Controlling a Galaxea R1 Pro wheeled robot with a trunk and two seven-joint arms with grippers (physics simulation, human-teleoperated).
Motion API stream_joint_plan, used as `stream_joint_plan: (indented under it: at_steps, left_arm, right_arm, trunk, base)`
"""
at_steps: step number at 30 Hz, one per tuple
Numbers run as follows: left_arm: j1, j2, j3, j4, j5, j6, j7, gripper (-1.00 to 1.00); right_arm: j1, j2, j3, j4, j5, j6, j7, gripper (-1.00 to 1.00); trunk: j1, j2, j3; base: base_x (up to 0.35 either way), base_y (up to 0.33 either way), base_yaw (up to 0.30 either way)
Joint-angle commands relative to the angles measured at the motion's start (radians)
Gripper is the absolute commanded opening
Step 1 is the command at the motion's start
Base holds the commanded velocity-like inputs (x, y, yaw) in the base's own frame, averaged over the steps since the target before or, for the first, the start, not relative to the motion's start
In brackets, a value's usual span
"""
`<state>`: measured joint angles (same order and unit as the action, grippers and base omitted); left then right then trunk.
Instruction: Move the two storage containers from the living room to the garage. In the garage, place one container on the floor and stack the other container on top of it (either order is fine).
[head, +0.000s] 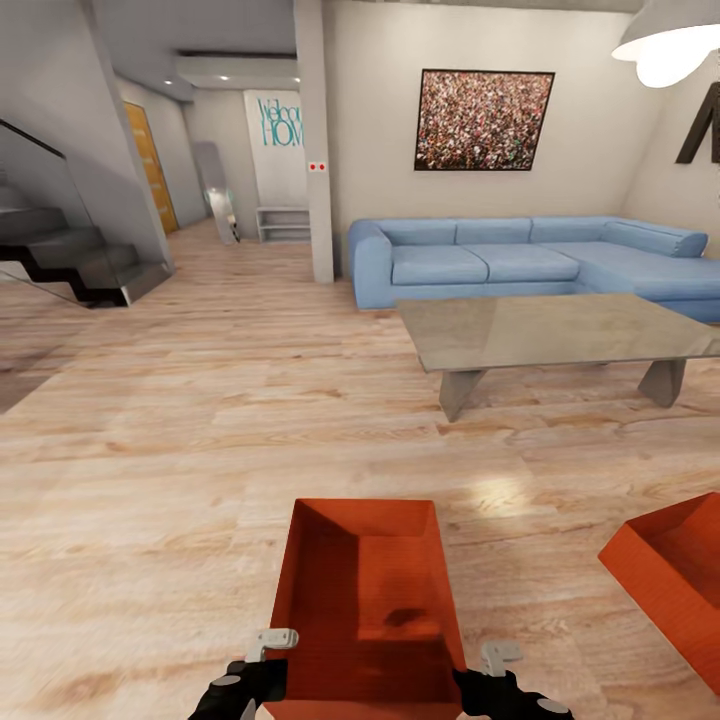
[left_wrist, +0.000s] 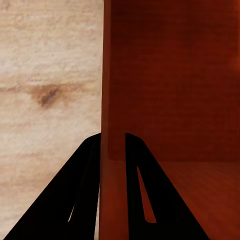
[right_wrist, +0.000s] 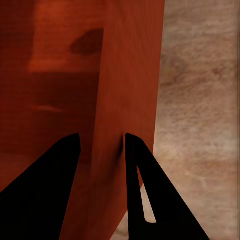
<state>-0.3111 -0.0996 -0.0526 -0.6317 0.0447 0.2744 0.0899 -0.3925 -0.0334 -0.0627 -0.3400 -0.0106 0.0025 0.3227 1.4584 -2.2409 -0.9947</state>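
One orange-red storage container is right in front of me, low in the head view, over the living room's wood plank floor. My left gripper is shut on its left wall, and my right gripper is shut on its right wall. In the left wrist view the gripper straddles the thin wall of the container. The right wrist view has the gripper astride the opposite wall of the container. The second storage container lies on the planks at the right edge, partly cut off. The garage is out of view.
A grey low table stands ahead on the right, with a blue corner sofa behind it. A pillar rises mid-room. Dark stairs are on the left, and a hallway with an orange-brown door leads back.
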Motion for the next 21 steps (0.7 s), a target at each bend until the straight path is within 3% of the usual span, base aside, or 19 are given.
stream_joint_plan:
  at_steps: [1, 21]
  left_arm:
    - [0.000, 0.001, -0.002, -0.002, -0.002, 0.006, 0.011, -1.00]
    - [0.000, 0.003, -0.002, -0.003, -0.003, 0.006, 0.011, -1.00]
  right_arm:
    - [0.000, 0.000, -0.005, 0.001, 0.000, 0.001, 0.007, -1.00]
    - [0.000, 0.000, -0.005, 0.001, 0.000, 0.001, 0.007, -1.00]
  trunk:
    - [-0.004, 0.007, 0.004]
    - [-0.081, 0.147, 0.099]
  base:
    - [0.000, 0.000, 0.000]
    - [0.000, 0.000, 0.000]
